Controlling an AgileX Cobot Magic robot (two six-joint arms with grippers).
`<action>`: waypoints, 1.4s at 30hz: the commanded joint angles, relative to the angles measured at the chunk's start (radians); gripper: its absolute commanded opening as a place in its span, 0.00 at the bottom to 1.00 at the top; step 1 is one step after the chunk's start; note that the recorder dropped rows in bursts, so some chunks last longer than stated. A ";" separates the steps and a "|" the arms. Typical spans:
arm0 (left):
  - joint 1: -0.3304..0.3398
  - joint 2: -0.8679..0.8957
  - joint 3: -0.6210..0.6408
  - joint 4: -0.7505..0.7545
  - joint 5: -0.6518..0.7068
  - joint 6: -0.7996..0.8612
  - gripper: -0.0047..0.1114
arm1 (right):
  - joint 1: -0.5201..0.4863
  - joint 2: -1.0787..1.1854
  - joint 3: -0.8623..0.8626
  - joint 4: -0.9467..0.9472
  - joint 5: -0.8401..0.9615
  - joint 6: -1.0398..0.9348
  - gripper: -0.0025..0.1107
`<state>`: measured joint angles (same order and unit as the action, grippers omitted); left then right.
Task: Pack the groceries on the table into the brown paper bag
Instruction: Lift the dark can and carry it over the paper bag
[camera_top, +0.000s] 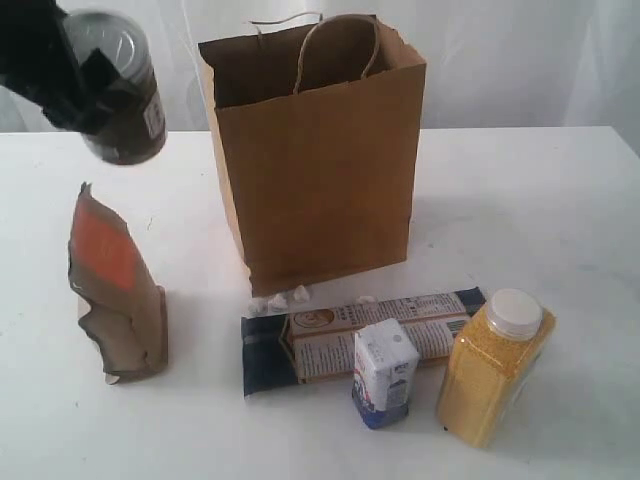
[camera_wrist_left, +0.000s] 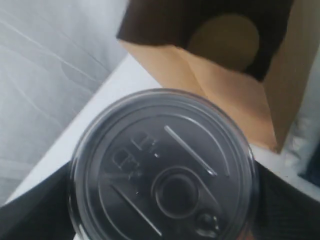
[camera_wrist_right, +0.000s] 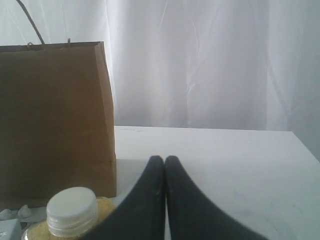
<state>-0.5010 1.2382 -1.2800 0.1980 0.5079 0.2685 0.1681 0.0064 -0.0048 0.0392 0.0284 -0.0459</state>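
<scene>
The left gripper (camera_top: 90, 90) is clamped on the dark pull-tab can (camera_top: 120, 85), one jaw on each side of the can's wall, and the can hangs clear of the table (camera_top: 560, 220). The can is rigid metal. It is probably fairly heavy if full, and its smooth wall is likely slippery. A grip across the mid-body, as here, is the sound one; the pull-tab end offers no hold.

Ahead of these jaws and lower stands the brown paper bag (camera_top: 320, 170), upright with its mouth open. The bag looks light and thin-walled, so a can set against its rim would likely crumple or tip it.

Inside the bag, the left wrist view shows a round tan shape. The rest of the interior is in shadow.

The right gripper (camera_wrist_right: 164, 161) has its jaws pressed together, holding nothing. Just beside and below them stands the yellow-grain bottle (camera_wrist_right: 72, 212). The orange-brown pouch (camera_top: 110, 290), long navy packet (camera_top: 300, 345) and small white-blue carton (camera_top: 385, 372) sit on the table, outside the bag.
</scene>
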 joint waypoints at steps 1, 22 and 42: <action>0.001 -0.033 -0.007 -0.010 -0.186 -0.011 0.04 | -0.009 -0.006 0.005 -0.006 -0.006 -0.001 0.02; 0.001 0.065 -0.060 -0.009 -0.649 -0.281 0.04 | -0.009 -0.006 0.005 -0.006 -0.006 -0.001 0.02; 0.001 0.283 -0.058 0.439 -0.941 -0.938 0.04 | -0.009 -0.006 0.005 -0.006 -0.006 -0.001 0.02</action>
<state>-0.5010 1.5228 -1.3272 0.6229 -0.3434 -0.6472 0.1681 0.0064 -0.0048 0.0392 0.0284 -0.0459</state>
